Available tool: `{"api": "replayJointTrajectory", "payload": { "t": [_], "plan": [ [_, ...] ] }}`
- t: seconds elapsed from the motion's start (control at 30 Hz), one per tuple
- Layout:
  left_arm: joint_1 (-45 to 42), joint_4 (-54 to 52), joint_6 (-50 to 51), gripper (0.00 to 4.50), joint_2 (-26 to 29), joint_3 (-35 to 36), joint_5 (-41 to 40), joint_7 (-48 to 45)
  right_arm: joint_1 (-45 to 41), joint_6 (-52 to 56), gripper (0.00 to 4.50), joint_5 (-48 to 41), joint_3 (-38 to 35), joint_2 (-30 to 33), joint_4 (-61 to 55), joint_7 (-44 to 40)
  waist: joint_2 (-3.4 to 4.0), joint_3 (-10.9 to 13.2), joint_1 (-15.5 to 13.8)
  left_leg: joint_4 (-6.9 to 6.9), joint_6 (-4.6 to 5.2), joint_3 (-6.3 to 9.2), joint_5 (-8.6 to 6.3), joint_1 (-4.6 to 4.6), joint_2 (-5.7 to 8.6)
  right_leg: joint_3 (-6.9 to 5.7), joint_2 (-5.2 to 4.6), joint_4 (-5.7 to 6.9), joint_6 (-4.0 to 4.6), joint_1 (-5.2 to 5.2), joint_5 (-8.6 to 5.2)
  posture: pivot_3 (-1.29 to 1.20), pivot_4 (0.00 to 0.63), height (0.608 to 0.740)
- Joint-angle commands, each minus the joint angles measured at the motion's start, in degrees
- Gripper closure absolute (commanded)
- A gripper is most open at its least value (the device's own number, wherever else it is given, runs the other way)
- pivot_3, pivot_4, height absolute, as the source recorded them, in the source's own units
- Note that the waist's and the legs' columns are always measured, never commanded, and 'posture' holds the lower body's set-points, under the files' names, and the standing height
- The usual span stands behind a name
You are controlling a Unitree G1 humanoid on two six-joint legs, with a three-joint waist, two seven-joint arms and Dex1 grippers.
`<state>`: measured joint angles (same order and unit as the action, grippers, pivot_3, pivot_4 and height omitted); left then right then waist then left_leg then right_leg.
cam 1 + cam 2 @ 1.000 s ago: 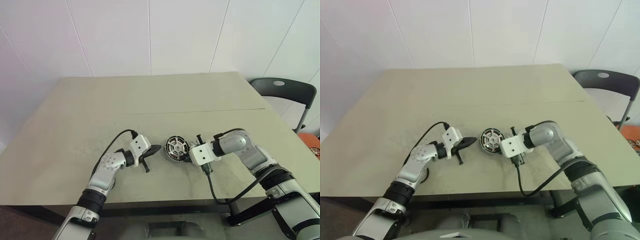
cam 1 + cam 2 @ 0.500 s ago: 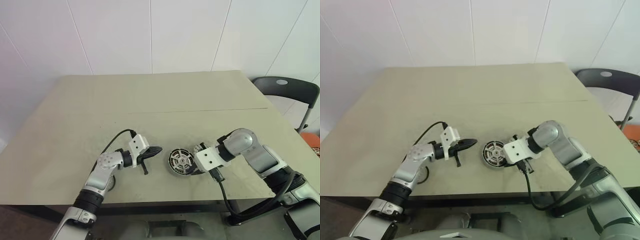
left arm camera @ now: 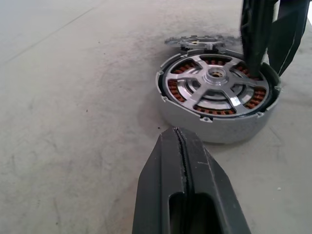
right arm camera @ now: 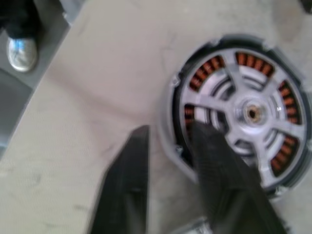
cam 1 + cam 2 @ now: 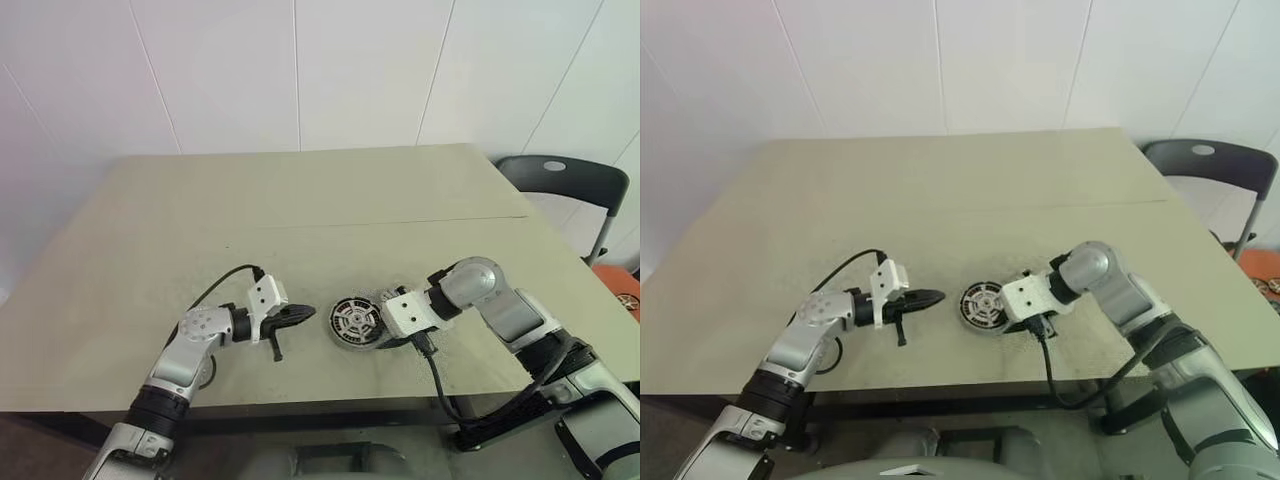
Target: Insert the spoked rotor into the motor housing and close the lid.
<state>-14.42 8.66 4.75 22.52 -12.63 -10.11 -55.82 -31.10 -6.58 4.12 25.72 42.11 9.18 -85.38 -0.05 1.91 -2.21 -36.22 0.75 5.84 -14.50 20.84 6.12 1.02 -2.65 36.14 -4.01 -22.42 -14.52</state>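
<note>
Right gripper (image 4: 165, 146) at motor housing (image 3: 217, 100) rim
Jaws apart astride wall; left gripper (image 3: 183, 161) together. Housing likely heavy, rigid, slick: grip rim.

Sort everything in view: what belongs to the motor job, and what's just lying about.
Job:
motor housing
spoked rotor, seated in the housing
lid, flat beside the housing
right claw, straddling the housing wall
left claw, shut

Lying about:
chair, beside the table
</note>
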Motion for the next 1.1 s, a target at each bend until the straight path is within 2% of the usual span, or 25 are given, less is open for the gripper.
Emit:
{"api": "replayJointTrajectory", "payload": {
  "t": [0.03,0.07,0.23,0.33,0.4,0.6,0.67,0.77,0.9,0.97,1.1],
  "plan": [
    [-1.81,0.39,-1.42,4.50,-0.34,-0.32,1.21,0.71,-0.92,2.88,1.97,-1.15,-1.24,-0.38,-0.12,0.34,-0.03,0.02,0.07,-0.01,0.00,-0.01,0.00,0.00,0.00,0.00,0.00,0.00,0.02,-0.01,0.02,0.00,0.000,0.740],
    [-1.99,0.80,-1.62,4.50,-0.55,-0.41,1.45,0.84,-1.06,4.28,1.70,-2.45,-1.72,-0.06,-0.64,-0.82,-0.03,0.02,0.05,-0.01,0.00,-0.01,0.00,0.00,0.00,0.00,-0.01,0.01,0.04,-0.04,0.03,0.00,0.000,0.740],
    [-2.36,2.10,-2.46,4.50,-1.04,-0.78,2.28,1.23,-0.10,18.81,1.70,-13.96,-6.94,0.20,-6.42,-3.39,0.00,0.03,-0.17,0.00,0.01,-0.01,0.01,0.16,-0.01,-0.03,-0.02,0.03,0.06,-0.22,0.06,0.00,0.000,0.740],
    [-2.07,2.28,-2.81,4.50,-1.17,-1.05,2.67,1.37,1.39,30.03,1.70,-19.84,-11.70,-1.13,-8.14,0.97,-0.02,0.01,-0.28,0.00,0.13,-0.01,0.08,0.68,0.03,-0.02,-0.05,0.01,-0.15,-0.73,0.22,0.00,0.000,0.740],
    [-2.03,2.48,-3.02,4.50,-1.19,-1.24,2.86,1.46,2.41,35.59,1.70,-22.13,-13.97,-1.13,-7.96,3.16,-0.02,0.01,-0.38,0.02,0.04,-0.01,0.02,0.69,0.03,-0.01,-0.06,0.00,-0.15,-0.74,0.22,0.00,0.000,0.740],
    [-1.28,2.49,-3.27,4.50,-1.41,-1.38,3.07,1.63,8.93,67.90,1.70,-41.70,-25.77,0.70,-12.74,7.60,-0.01,0.02,-1.59,0.03,-0.02,-0.01,-0.06,0.75,0.02,-0.02,-0.09,-0.04,-0.08,-0.78,0.19,0.00,0.000,0.740],
    [-1.09,2.40,-3.33,4.50,-1.65,-1.50,3.20,1.84,10.97,75.04,1.70,-46.02,-28.70,1.18,-13.54,9.36,-0.01,0.02,-1.64,0.02,-0.02,-0.01,-0.06,0.74,0.01,-0.01,-0.09,-0.04,-0.05,-0.76,0.17,0.00,0.000,0.740],
    [-0.75,2.52,-3.77,4.50,-2.07,-1.72,3.70,2.39,14.10,83.19,1.15,-52.46,-34.13,1.24,-14.97,11.84,-0.01,0.02,-1.69,0.01,-0.02,-0.01,-0.07,0.74,0.01,-0.02,-0.10,-0.06,0.07,-0.71,0.09,0.00,0.000,0.740],
    [-0.29,2.76,-4.58,4.50,-2.28,-2.07,4.28,3.22,17.42,89.98,0.04,-59.31,-39.38,2.12,-14.99,13.18,-0.01,0.02,-1.57,0.00,0.06,-0.07,-0.04,0.73,0.01,0.01,-0.10,-0.07,-0.11,-0.72,0.18,0.00,0.000,0.740],
    [-0.22,2.74,-4.73,4.50,-2.38,-2.15,4.37,3.40,19.77,91.92,0.04,-59.75,-39.88,2.59,-14.18,15.17,-0.02,0.01,-1.68,0.01,0.06,-0.07,-0.04,0.70,0.00,0.00,-0.10,-0.07,-0.11,-0.68,0.18,0.00,0.000,0.740],
    [-0.56,2.95,-4.97,4.50,-2.67,-2.21,4.57,3.74,21.23,97.93,0.04,-59.20,-41.86,-0.32,-11.09,23.40,-0.01,0.01,-1.49,-0.03,0.07,-0.08,-0.04,0.70,0.01,0.01,-0.11,-0.07,-0.11,-0.67,0.17,0.00,0.000,0.740]
  ]
}}
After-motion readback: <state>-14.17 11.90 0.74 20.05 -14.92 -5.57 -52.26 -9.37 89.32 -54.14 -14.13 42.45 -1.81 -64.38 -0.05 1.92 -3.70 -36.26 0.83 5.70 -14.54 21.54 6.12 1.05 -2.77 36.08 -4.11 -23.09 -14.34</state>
